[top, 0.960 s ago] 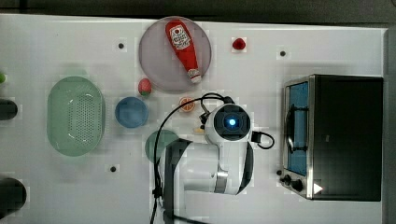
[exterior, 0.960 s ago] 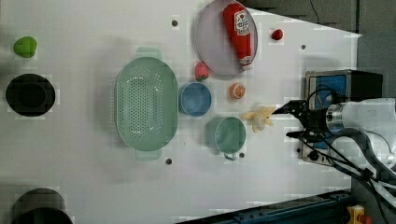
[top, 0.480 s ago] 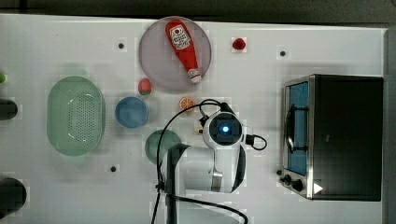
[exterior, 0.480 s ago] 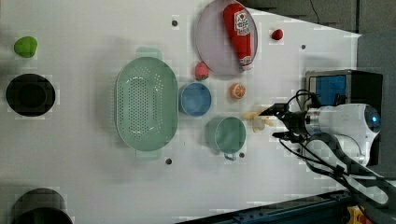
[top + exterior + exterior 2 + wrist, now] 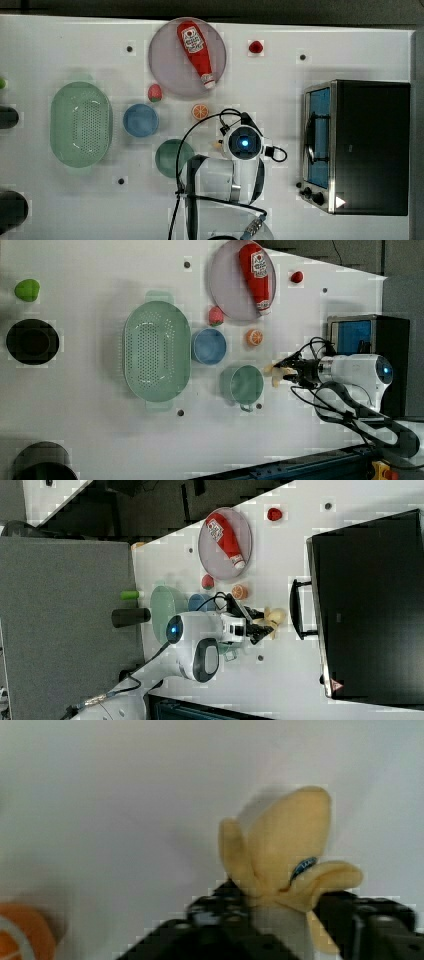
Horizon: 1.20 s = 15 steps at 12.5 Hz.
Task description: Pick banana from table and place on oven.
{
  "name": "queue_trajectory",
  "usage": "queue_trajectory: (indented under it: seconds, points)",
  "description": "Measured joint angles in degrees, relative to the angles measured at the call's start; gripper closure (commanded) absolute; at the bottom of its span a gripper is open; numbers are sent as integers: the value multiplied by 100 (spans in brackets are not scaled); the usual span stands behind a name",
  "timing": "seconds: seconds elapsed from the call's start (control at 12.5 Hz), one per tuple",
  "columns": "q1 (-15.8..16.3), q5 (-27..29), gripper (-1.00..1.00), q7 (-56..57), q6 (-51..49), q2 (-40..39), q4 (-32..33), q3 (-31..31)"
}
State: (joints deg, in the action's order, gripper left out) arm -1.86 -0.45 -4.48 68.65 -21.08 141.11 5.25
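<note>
One black two-finger gripper (image 5: 280, 920) at the end of the white robot arm (image 5: 220, 175) is at the pale yellow-cream, partly peeled toy banana (image 5: 285, 850); in the wrist view the fruit's lower end sits between the two dark fingers (image 5: 370, 925), and whether they actually clamp it cannot be told. In the left view the banana (image 5: 276, 374) lies on the large white flat tabletop (image 5: 90, 430), the gripper (image 5: 292, 373) right against it.

Landmark for positions: the banana.
- Just beside it, toward the left view's left: dark green round cup (image 5: 243, 384).
- Near, up the left view: round orange citrus slice (image 5: 254, 337); the same slice shows as an orange blur at the wrist view's edge (image 5: 25, 930).
- Beyond the cup, further to the left view's left: blue round bowl (image 5: 209, 346), then the pale green oval perforated colander (image 5: 156, 350).
- Small red strawberry-like toy (image 5: 216, 316) sits beyond the bowl, touching the rim of the grey round plate (image 5: 227, 290), which carries a red ketchup bottle (image 5: 257, 275).
- Well apart, toward the left view's right: boxy toaster oven with black top, silver frame and blue-tinted glass door (image 5: 370, 145). In the right view the banana (image 5: 275, 616) lies just short of the oven's black handle (image 5: 295, 609), not touching it.
</note>
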Motion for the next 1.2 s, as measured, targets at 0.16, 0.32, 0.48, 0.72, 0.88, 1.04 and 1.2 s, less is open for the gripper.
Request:
queue_trajectory:
  seconds: [0.16,0.32,0.48,0.72,0.88,1.04,1.2]
  points:
    - [-60,-124,49,1,73,-10,-45,11]
    - [-23,-8,49,1,45,48,-11,5]
    - [-4,-136,49,-2,-90,137,45,-92]
    - [164,24,49,-7,-347,713,11,48]
    - [75,-82,49,-12,-1351,1544,-101,3]
    - [7,-17,49,-2,-2655,2202,-716,-84]
    - [124,78,49,6,-3578,2654,-1477,13]
